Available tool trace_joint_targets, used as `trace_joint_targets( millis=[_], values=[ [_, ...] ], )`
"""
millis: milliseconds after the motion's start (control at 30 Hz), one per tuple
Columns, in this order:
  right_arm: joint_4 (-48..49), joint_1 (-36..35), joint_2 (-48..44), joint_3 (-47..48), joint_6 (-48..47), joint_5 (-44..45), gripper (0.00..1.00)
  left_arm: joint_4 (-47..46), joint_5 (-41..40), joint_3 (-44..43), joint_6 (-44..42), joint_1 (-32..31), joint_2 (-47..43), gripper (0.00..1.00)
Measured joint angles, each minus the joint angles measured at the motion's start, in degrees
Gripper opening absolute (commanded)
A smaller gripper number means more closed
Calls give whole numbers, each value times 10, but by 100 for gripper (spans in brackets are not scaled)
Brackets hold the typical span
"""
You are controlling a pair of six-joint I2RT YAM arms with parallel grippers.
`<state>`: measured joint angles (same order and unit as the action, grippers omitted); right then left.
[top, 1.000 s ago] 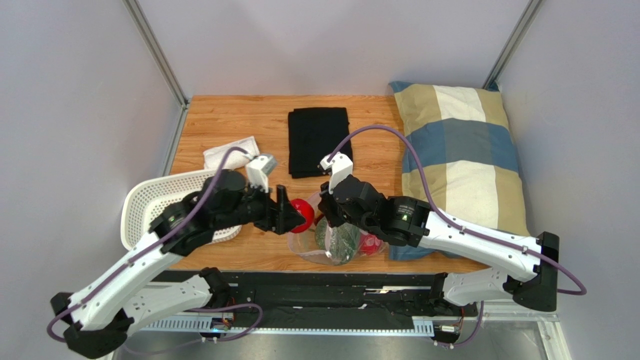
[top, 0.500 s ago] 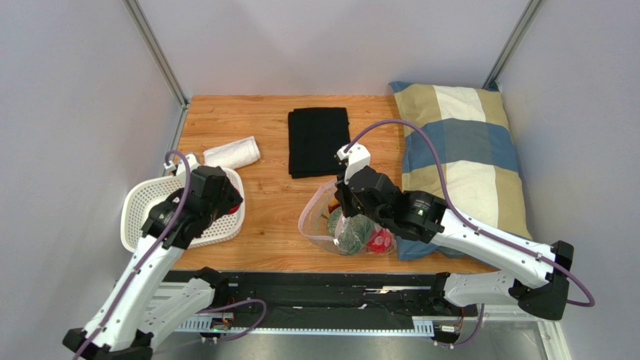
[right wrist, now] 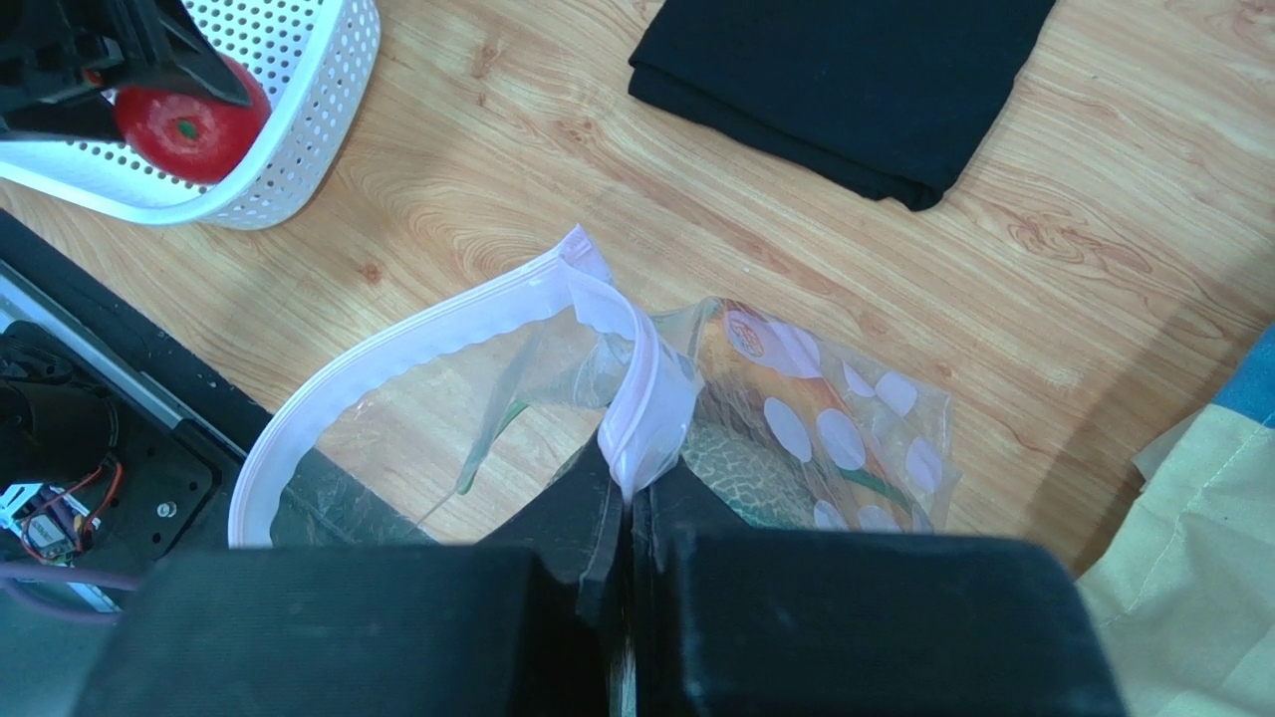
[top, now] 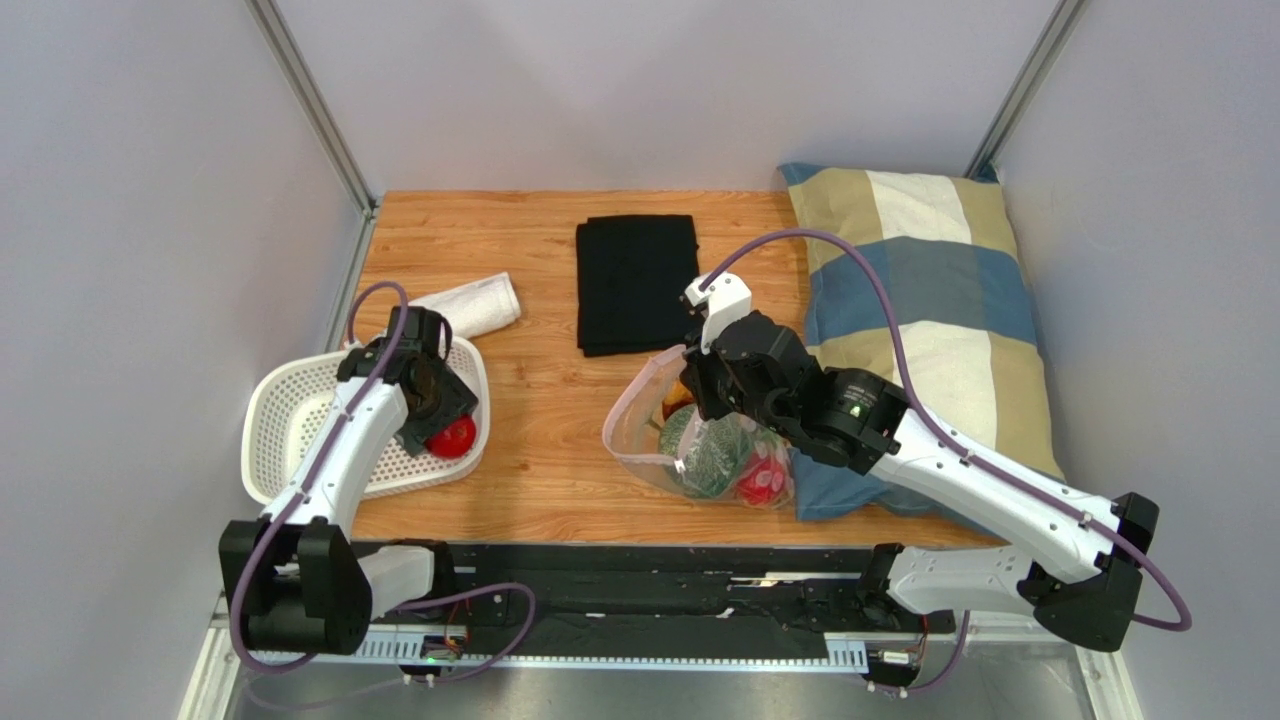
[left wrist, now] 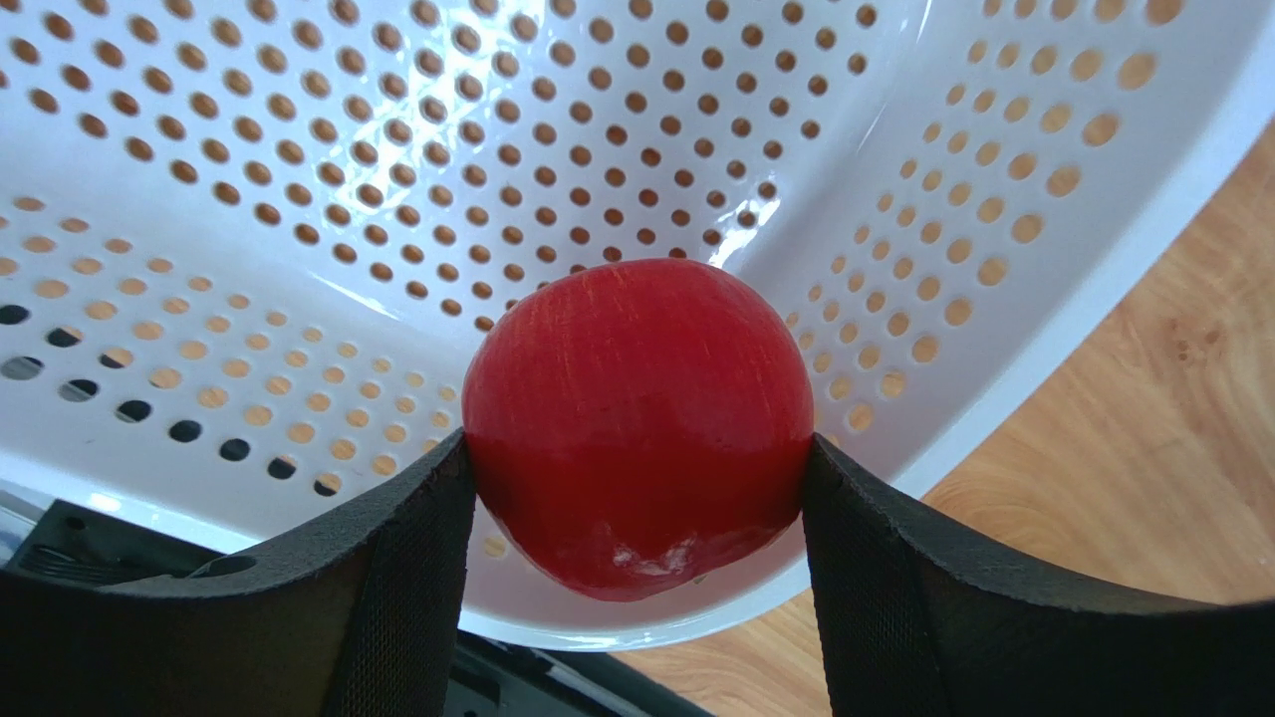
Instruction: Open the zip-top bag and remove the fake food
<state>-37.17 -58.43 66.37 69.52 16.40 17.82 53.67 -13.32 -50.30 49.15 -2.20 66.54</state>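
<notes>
Near edge of table [top: 541, 435]: right gripper [right wrist: 629, 501] is fully closed, pinching the pinkish zip strip of the zip-top bag [right wrist: 816, 433] and holding one lip up so the mouth gapes twd the left. Bag is clear, crinkly, w/ pale pink dots. It sits at the table's near edge, right up against the pillow [top: 924, 330]. Seen thru the plastic: round green netted melon [top: 718, 450], orange piece [right wrist: 756, 359], second red fruit [top: 763, 480]. Over at near-left is the white perforated basket [left wrist: 449, 150]. The left gripper [left wrist: 639, 493] reaches into it, jaws wide, pads pressed on both sides of a red fruit [left wrist: 639, 426], glossy w/ faint streaks, low inside nr the rim. Farther back: rolled towel [top: 469, 305] just past the basket, and a folded black cloth [top: 639, 282] mid-table.
</notes>
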Motion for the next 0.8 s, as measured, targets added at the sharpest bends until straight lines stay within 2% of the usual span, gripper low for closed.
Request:
trace_joint_targets(
  millis=[67,200,233,267,533,567,633,667,800],
  values=[
    [0,3,0,0,-1,-7,0,0,13,5,0,2,9,72],
    [0,4,0,0,-2,-20,0,3,22,4,-1,5,10,76],
    [0,4,0,1,-2,-23,0,7,24,3,-2,5,9,90],
    [0,4,0,1,-2,-26,0,15,26,0,-4,5,7,99],
    [0,5,0,1,-2,-39,0,50,56,-9,-17,5,-78,98],
    [0,5,0,1,-1,-42,0,56,61,-10,-19,5,-87,87],
    [0,5,0,1,-1,-46,0,58,87,-13,-24,5,-110,74],
    [0,5,0,1,0,-48,0,56,108,-14,-30,5,-125,62],
    [0,5,0,1,3,-53,0,-45,254,2,-24,-22,-223,53]
  ],
)
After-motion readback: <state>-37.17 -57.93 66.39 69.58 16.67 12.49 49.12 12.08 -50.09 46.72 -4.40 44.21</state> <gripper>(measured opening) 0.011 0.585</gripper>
